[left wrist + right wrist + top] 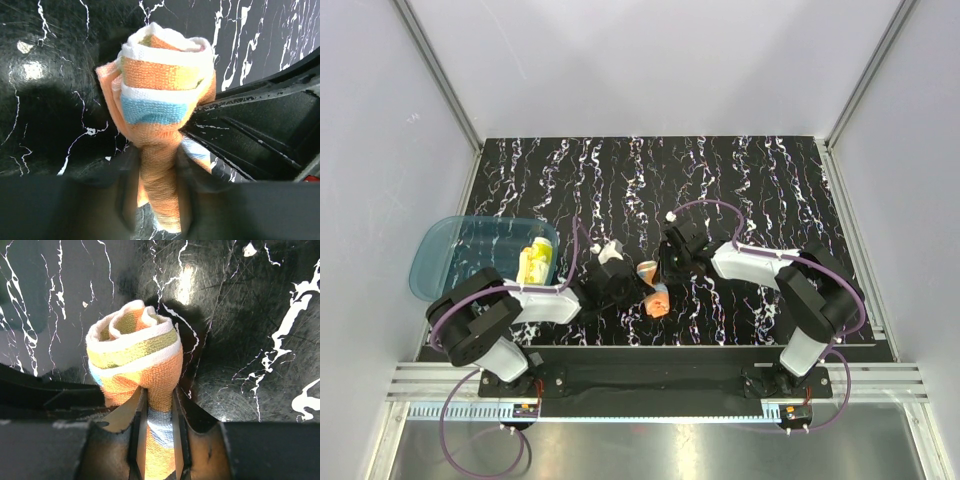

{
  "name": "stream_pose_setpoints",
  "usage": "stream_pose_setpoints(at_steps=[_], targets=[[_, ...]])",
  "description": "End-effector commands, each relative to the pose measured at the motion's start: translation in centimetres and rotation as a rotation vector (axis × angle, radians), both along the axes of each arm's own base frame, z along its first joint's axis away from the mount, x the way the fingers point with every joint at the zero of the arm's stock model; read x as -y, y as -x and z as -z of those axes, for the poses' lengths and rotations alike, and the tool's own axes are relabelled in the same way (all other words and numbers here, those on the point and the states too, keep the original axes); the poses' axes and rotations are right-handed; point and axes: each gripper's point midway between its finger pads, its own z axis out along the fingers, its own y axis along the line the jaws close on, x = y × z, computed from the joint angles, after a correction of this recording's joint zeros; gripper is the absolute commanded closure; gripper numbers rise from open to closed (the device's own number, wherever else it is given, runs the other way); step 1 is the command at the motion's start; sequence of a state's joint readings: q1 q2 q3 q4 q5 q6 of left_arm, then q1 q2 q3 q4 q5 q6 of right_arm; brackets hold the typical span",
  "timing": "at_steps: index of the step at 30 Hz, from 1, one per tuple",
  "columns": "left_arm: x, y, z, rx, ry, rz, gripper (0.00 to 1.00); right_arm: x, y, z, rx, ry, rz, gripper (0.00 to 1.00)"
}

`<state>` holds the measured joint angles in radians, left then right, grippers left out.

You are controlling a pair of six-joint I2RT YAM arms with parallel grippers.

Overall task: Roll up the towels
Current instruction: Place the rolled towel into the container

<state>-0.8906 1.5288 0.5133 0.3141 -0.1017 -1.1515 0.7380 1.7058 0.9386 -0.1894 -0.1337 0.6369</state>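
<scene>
The striped towel (pixel 160 95) is a fat roll in the middle of the black marble surface (pixel 750 180). The left gripper (pixel 156 200) pinches it with its jaws from one side. The right gripper (pixel 157 432) pinches it with its jaws from the other side, so the roll cannot pop open. It may be lifted a little, but that is hard to tell. A yellow roll (pixel 535 262), maybe a finished towel, sits in the blue tray (pixel 460 245). I think this one goes there too.
</scene>
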Motion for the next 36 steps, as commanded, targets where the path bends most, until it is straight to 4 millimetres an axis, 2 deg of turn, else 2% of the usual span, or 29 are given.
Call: stream_pose_setpoints(at_steps=[1,2,3,5,6,9,10,11,13,17,18,19,20,21,23,24,25,26,28,29,31,36], targets=[[-1.8,2.2,3.3,-0.086,-0.1,0.038,0.86,1.2,3.6,2.9,-0.133,0.086,-0.053,0.78],[-2.1,2.2,3.3,-0.082,-0.115,0.04,0.91,1.2,3.7,2.9,-0.134,0.087,-0.052,0.77],[-2.2,2.0,2.7,-0.063,-0.111,0.033,1.0,1.2,3.6,2.9,-0.133,0.088,-0.053,0.77],[-2.5,1.7,2.3,-0.043,-0.121,0.038,1.0,1.3,3.6,2.6,-0.131,0.094,-0.063,0.73],[-2.6,1.4,1.6,-0.026,-0.111,0.041,1.0,1.5,3.3,2.6,-0.12,0.113,-0.057,0.59],[-3.3,0.9,0.3,0.013,-0.124,0.043,1.0,2.6,2.1,1.4,-0.079,0.167,-0.039,0.35],[-3.8,0.6,0.0,0.023,-0.134,0.033,1.0,2.9,1.8,0.9,-0.067,0.175,-0.031,0.24],[-4.4,0.6,-0.1,0.026,-0.165,0.038,1.0,3.2,1.2,-0.3,-0.043,0.181,-0.023,0.22],[-5.3,-0.1,-1.7,0.065,-0.161,0.015,1.0,4.0,0.0,-1.9,-0.016,0.175,0.005,0.17],[-7.3,-0.8,-4.6,0.124,-0.181,0.0,1.0,5.6,-2.3,-6.5,0.06,0.144,0.048,0.13],[-8.0,-0.9,-6.2,0.147,-0.182,-0.012,1.0,5.9,-2.5,-7.2,0.073,0.14,0.051,0.13],[-8.9,-1.4,-7.0,0.169,-0.2,-0.021,1.0,6.5,-3.0,-8.3,0.088,0.134,0.067,0.12],[-10.0,-1.2,-7.2,0.162,-0.23,-0.026,1.0,6.8,-3.2,-8.8,0.099,0.135,0.066,0.12],[-10.9,-2.0,-9.3,0.201,-0.21,-0.055,1.0,6.9,-3.3,-9.2,0.104,0.134,0.068,0.12],[-12.9,-1.9,-10.1,0.202,-0.271,-0.045,1.0,7.2,-3.3,-9.9,0.117,0.13,0.068,0.12],[-13.4,-2.2,-11.9,0.231,-0.263,-0.046,1.0,7.2,-3.3,-10.1,0.12,0.129,0.067,0.11],[-15.0,-2.9,-12.4,0.24,-0.297,-0.068,1.0,7.3,-3.3,-10.1,0.12,0.129,0.066,0.11],[-16.1,-2.5,-12.4,0.22,-0.326,-0.067,1.0,7.3,-3.2,-10.1,0.117,0.122,0.064,0.11],[-18.3,-3.2,-14.4,0.254,-0.364,-0.088,1.0,7.2,-3.0,-9.8,0.112,0.114,0.06,0.11],[-19.5,-2.8,-14.3,0.227,-0.401,-0.094,1.0,7.1,-2.9,-9.8,0.107,0.104,0.054,0.11],[-22.4,-3.6,-15.7,0.236,-0.469,-0.141,1.0,6.6,-3.0,-9.7,0.107,0.086,0.045,0.11],[-28.6,-3.3,-15.4,0.127,-0.622,-0.213,1.0,5.7,-2.7,-9.2,0.084,0.045,0.025,0.11]])
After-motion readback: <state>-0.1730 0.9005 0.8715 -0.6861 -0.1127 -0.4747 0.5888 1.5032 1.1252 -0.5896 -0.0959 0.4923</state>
